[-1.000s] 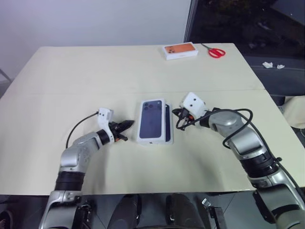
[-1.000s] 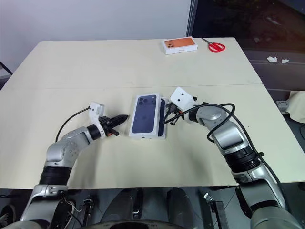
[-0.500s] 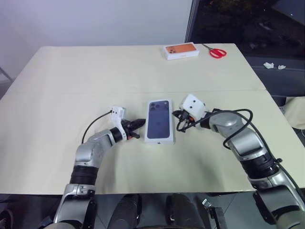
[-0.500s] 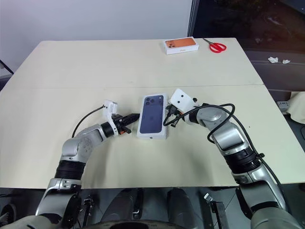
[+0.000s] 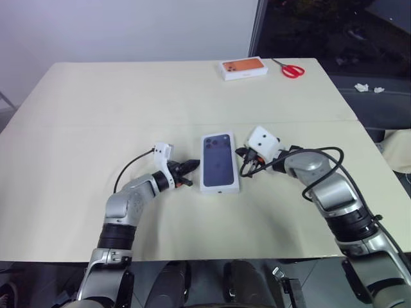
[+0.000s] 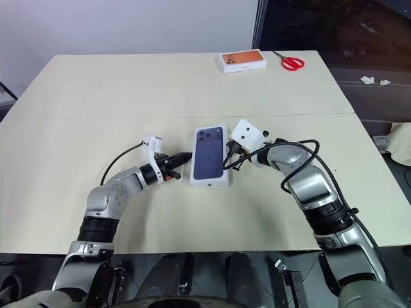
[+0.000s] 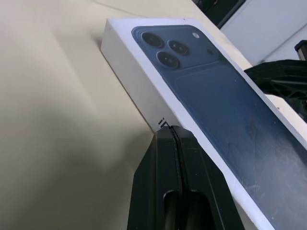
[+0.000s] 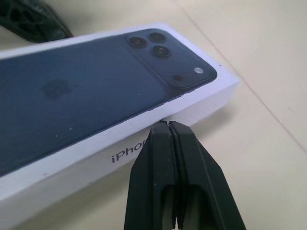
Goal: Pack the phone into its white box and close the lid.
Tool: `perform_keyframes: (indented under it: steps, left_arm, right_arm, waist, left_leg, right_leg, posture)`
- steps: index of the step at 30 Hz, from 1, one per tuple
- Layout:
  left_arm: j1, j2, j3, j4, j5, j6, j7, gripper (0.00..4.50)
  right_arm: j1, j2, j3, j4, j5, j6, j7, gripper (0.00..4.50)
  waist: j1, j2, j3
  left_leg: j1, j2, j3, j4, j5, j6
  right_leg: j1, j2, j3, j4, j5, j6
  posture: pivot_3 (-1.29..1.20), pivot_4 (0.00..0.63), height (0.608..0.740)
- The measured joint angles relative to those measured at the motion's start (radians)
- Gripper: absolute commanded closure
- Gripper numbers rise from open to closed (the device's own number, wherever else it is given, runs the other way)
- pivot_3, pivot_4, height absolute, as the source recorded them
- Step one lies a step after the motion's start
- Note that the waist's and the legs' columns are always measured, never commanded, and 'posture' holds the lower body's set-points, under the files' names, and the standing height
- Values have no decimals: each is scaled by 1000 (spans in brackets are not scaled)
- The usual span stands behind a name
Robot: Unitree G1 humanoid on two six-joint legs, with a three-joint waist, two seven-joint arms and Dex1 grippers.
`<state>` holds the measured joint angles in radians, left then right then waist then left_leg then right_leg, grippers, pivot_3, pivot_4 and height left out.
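Observation:
The lid (image 5: 219, 160), white with a dark blue phone's back printed on it, lies flat in the middle of the cream table (image 5: 128, 102). The phone and the white box are hidden. My left gripper (image 5: 194, 165) is shut, and its tip touches the lid's left side wall, as the left wrist view shows, with the fingertips (image 7: 172, 133) against the lid (image 7: 230, 110). My right gripper (image 5: 243, 165) is shut too. Its tip presses the opposite side wall, and the right wrist view shows the fingertips (image 8: 168, 127) against the lid (image 8: 86, 86).
A white box with an orange top (image 5: 244, 68) and red-handled scissors (image 5: 291, 69) lie at the table's far right edge. A seam (image 5: 96, 123) crosses the table behind the lid. The table's right edge drops to a dark floor with paper scraps (image 5: 369, 88).
My left gripper moved right and pushed the lid sideways toward the right gripper. The dark strip that showed along the lid's right edge is now covered. The right gripper stayed put.

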<state>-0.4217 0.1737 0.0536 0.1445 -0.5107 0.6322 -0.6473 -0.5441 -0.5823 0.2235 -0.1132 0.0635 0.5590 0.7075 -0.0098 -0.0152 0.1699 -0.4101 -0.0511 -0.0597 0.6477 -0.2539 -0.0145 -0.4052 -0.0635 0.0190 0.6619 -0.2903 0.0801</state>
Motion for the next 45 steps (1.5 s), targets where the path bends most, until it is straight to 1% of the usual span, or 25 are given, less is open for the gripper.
perform_keyframes:
  steps: [4, 8, 11, 18, 30, 39, 45]
  left_arm:
    - [0, -5, 2, -19, -3, 12, 3, 4500]
    - [0, -7, 2, -28, -3, 12, 6, 4500]
    - [1, -7, 0, -29, -3, 14, 6, 4500]
    - [7, -17, 0, -44, -3, 14, 7, 4500]
    - [27, 2, -1, -48, -2, 13, 3, 4500]
    - [30, -5, -11, -57, -2, 14, 1, 4500]
    - [40, 39, 3, -73, -2, 12, 1, 4500]
  right_arm:
    - [-2, 31, -36, 0, 0, -7, -15, 4455]
    - [-12, 40, -45, 0, -3, -23, -16, 4455]
    - [-5, 11, -17, 1, -40, -40, -5, 4455]
    - [44, -16, 26, 19, -91, -44, 21, 4455]
    - [44, 2, 27, 24, -116, -43, 24, 4455]
    - [29, 3, 28, 60, -133, -46, 26, 4455]
    - [12, -3, 28, 73, -138, -67, 24, 4455]
  waist:
    - [0, 0, 0]
    - [0, 0, 0]
    - [1, 0, 0]
    - [-1, 0, 0]
    - [-2, 0, 0]
    - [-1, 0, 0]
    - [-3, 0, 0]
  left_leg:
    - [0, 0, 0, 0, 0, 0]
    - [0, 0, 0, 0, 0, 0]
    - [0, 0, 0, 0, 0, 0]
    - [0, 0, 0, 0, 0, 0]
    - [0, 0, 0, 0, 1, -1]
    - [0, 0, 0, 0, 1, -1]
    - [0, 0, 0, 0, 1, -1]
  right_leg:
    - [0, 0, 0, 0, 0, 0]
    - [0, 0, 0, 0, 0, 0]
    - [0, 0, 0, 0, 0, 0]
    - [0, 0, 0, 1, 0, 0]
    - [0, 0, 0, 1, 0, 0]
    - [0, 0, 0, 1, 0, 0]
    - [0, 1, 0, 1, 0, 0]
  posture:
    - [0, 150, 740]
    - [0, 150, 740]
    - [0, 150, 740]
    - [0, 150, 740]
    - [0, 150, 740]
    - [0, 150, 740]
    - [0, 150, 740]
